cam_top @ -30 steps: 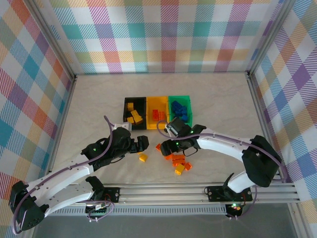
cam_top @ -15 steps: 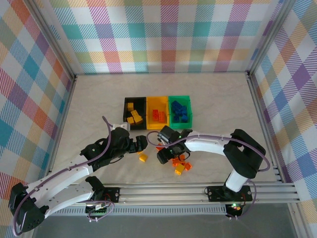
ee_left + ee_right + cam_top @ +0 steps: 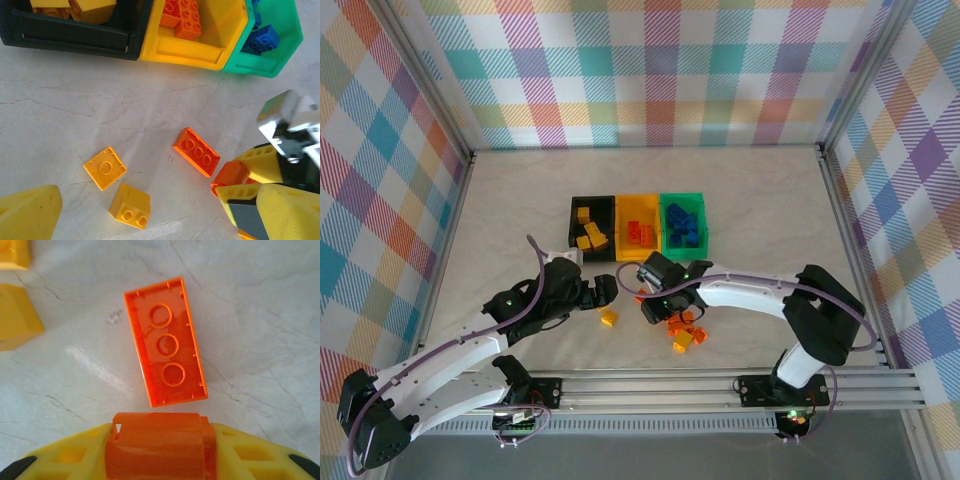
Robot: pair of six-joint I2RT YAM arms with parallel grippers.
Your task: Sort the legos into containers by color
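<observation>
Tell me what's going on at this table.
The right end effector grips an orange brick, right beside an upside-down orange brick lying on the table. The left end effector hangs open near two loose yellow bricks. The row of three bins already holds sorted bricks.

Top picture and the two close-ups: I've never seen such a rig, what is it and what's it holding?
It's two robot arms, a left arm and a right arm, bolted at a table's near edge. The wide picture looks down from above; each close-up comes from a camera on one wrist. On the table stand three joined bins of sorted toy bricks, with loose yellow and orange bricks nearer the arms. The right arm's fingers grip an orange brick beside an upside-down orange one. The left arm's fingers stand open, empty.
</observation>
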